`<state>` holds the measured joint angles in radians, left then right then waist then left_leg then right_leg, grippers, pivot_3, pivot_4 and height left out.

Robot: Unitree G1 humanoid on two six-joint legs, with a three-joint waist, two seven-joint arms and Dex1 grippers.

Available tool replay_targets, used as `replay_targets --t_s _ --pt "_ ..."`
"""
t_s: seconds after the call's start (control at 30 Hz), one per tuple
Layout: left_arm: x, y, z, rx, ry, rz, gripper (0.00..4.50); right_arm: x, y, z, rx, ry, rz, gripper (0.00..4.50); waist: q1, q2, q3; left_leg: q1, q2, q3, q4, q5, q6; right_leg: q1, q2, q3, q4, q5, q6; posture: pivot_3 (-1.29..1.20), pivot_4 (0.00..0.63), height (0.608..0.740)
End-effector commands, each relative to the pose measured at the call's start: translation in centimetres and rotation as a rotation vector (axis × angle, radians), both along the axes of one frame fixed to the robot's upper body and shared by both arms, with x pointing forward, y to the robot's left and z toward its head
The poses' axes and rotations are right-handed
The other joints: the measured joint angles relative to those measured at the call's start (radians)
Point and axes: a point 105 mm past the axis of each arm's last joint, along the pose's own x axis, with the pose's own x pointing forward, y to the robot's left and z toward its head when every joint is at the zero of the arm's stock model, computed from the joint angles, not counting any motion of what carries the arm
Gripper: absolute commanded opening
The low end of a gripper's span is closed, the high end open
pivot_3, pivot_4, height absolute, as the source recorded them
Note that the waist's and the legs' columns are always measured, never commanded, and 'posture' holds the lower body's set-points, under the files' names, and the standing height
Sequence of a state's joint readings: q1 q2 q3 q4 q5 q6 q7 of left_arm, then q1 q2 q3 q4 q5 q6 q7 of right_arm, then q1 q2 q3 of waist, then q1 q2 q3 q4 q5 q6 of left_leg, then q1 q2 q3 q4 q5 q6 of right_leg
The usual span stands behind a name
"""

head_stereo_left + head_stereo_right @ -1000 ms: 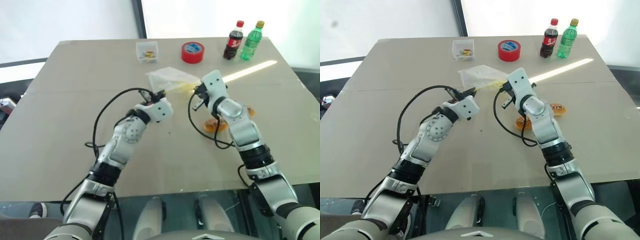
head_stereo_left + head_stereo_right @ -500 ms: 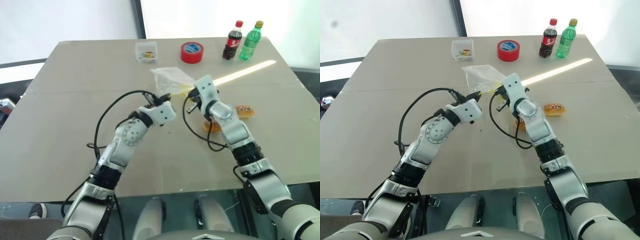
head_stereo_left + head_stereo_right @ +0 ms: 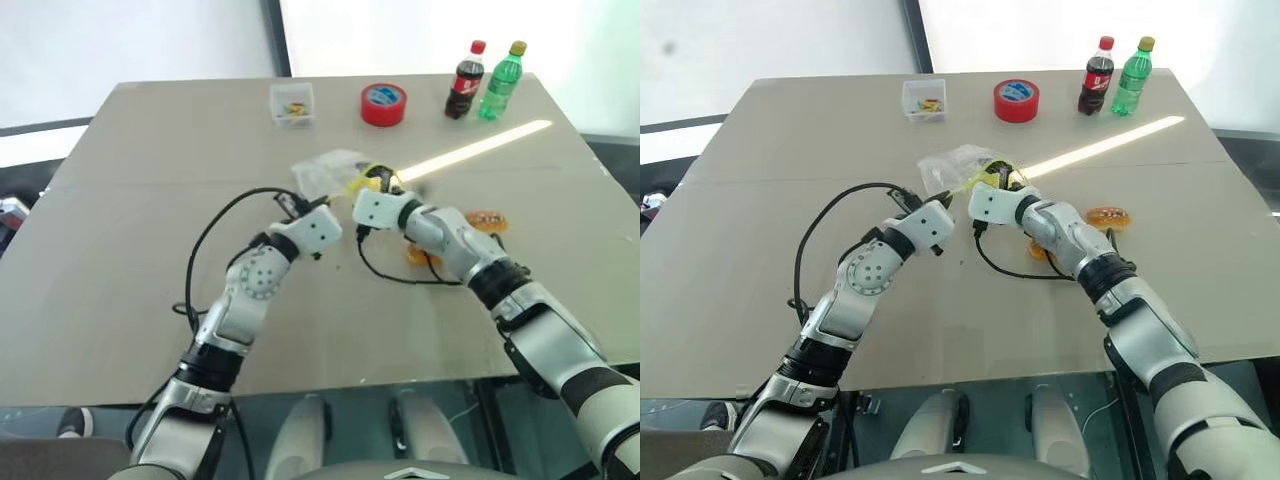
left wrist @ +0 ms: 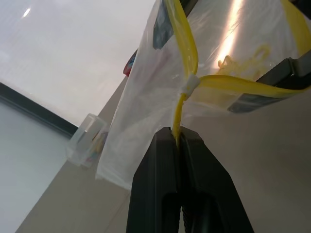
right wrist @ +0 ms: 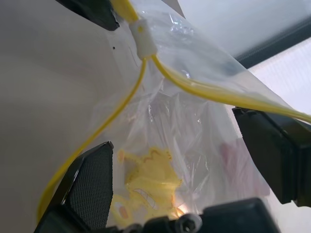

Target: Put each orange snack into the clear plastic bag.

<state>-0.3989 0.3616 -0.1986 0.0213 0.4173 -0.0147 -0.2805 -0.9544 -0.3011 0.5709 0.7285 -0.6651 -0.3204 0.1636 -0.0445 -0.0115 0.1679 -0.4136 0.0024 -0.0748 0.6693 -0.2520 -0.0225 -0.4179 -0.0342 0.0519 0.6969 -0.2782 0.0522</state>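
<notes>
- Left wrist view gives you the clear plastic bag up close: thin, crinkly and see-through, with a yellow zip strip along its mouth, a white slider on it, and a yellow print on one wall.
- You can see the left gripper pressed together on that zip strip, pinching one end of it, so the bag hangs from its tips.
- Your right gripper stands spread wide at the bag's mouth, one black finger on each side of it; whether the fingers touch the plastic you cannot tell.
- From the head, the bag sits between the two grippers, well on your side of the red tape roll.
- Count two orange snacks: one lies bare on the table, to the right of the bag; the other peeks out from under the right forearm, nearer you.
- Count one bag, one tape roll, one small clear box to the tape roll's left, and two bottles to its right: a dark cola and a green one.
</notes>
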Motion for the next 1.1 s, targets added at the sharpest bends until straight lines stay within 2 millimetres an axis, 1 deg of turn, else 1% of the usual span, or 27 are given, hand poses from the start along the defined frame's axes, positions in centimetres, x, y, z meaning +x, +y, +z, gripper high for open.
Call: replay_targets --t_s 0.03,0.17,0.27,0.4,0.5,0.63,0.67,0.8,0.87,0.93,0.97,1.03,1.1 --pt "-0.6 -0.2 1.6 -0.025 -0.054 -0.008 0.00 0.0 0.5 1.1 -0.021 -0.067 0.033 4.44 0.001 0.000 0.000 0.000 0.000 0.000 0.000 0.000 0.000 0.000 0.000 0.000 0.000 0.000 0.000 0.00 0.150 0.740" --pt "-0.7 0.0 1.0 -0.015 -0.039 0.002 0.00 -0.1 0.7 1.2 -0.043 -0.088 0.042 4.44 0.001 0.000 0.000 0.000 0.000 0.000 0.000 0.000 0.000 0.000 0.000 0.000 0.001 0.000 0.000 0.00 0.150 0.740" --pt "-0.6 0.0 0.8 -0.013 -0.035 0.005 0.00 -0.1 0.5 1.1 -0.042 -0.088 0.040 4.44 0.001 0.000 0.000 0.000 0.000 0.000 0.000 0.000 0.000 0.000 0.000 0.000 0.000 0.000 0.000 0.00 0.150 0.740" --pt "-0.4 0.7 0.7 -0.023 -0.040 0.050 0.00 -0.9 -0.6 0.9 0.028 -0.040 0.037 4.44 0.002 0.000 0.000 0.000 0.000 -0.001 0.000 0.000 0.000 0.000 0.000 0.000 0.000 0.000 0.000 0.00 0.150 0.740" --pt "-0.5 0.9 0.6 -0.034 -0.036 0.070 0.00 -3.0 -1.6 0.5 0.109 0.066 0.083 4.44 0.005 0.000 0.000 0.000 0.000 -0.001 0.000 -0.001 0.001 0.001 0.000 -0.002 -0.001 0.000 0.000 0.00 0.150 0.740" --pt "-0.9 0.6 0.4 -0.052 -0.026 0.054 0.00 -5.9 -2.9 1.1 0.224 0.195 0.107 4.44 0.004 0.000 0.000 0.000 0.000 -0.002 0.000 -0.002 0.003 0.002 -0.001 -0.002 -0.002 0.000 0.000 0.00 0.150 0.740" --pt "-1.0 0.5 0.4 -0.052 -0.025 0.050 0.00 -6.5 -3.1 1.5 0.259 0.230 0.105 4.44 0.003 0.000 0.000 0.000 0.000 -0.002 0.001 -0.002 0.003 0.002 -0.001 -0.002 -0.001 0.000 0.000 0.00 0.150 0.740" --pt "-1.1 0.5 0.3 -0.049 -0.024 0.047 0.00 -8.0 -4.4 4.4 0.426 0.284 0.071 4.44 0.003 0.000 0.000 0.002 0.001 -0.003 0.001 -0.002 0.004 0.004 0.001 -0.003 0.001 0.001 -0.001 0.00 0.150 0.740" --pt "-1.1 0.6 0.3 -0.049 -0.023 0.048 0.00 -8.5 -5.6 4.8 0.480 0.362 0.041 4.44 0.006 0.000 0.000 0.005 0.001 -0.005 0.001 -0.002 0.004 0.008 0.001 -0.005 0.000 0.001 -0.002 0.00 0.150 0.740" --pt "-1.1 0.7 0.2 -0.049 -0.020 0.047 0.00 -9.0 -7.1 4.2 0.512 0.479 0.013 4.44 0.012 0.000 0.000 0.007 0.001 -0.006 0.001 -0.002 0.004 0.011 0.001 -0.006 0.000 0.001 -0.002 0.00 0.150 0.740" --pt "-1.1 0.7 0.2 -0.049 -0.019 0.044 0.00 -9.1 -8.0 3.7 0.518 0.524 -0.008 4.44 0.013 0.000 0.000 0.011 0.001 -0.007 0.001 -0.002 0.004 0.016 0.001 -0.007 -0.002 0.001 -0.002 0.00 0.150 0.740" --pt "-1.1 0.6 0.3 -0.052 -0.016 0.032 0.00 -8.8 -9.5 2.7 0.550 0.593 -0.052 4.44 0.013 0.000 0.000 0.015 0.001 -0.007 0.000 -0.002 0.004 0.020 0.001 -0.008 -0.003 0.001 -0.002 0.00 0.150 0.740" --pt "-1.2 0.5 0.3 -0.057 -0.011 0.010 0.00 -8.7 -10.5 1.5 0.550 0.658 -0.076 4.44 0.015 0.000 0.000 0.017 0.000 -0.007 0.000 -0.002 0.004 0.022 0.000 -0.008 -0.004 0.001 -0.002 0.00 0.150 0.740"
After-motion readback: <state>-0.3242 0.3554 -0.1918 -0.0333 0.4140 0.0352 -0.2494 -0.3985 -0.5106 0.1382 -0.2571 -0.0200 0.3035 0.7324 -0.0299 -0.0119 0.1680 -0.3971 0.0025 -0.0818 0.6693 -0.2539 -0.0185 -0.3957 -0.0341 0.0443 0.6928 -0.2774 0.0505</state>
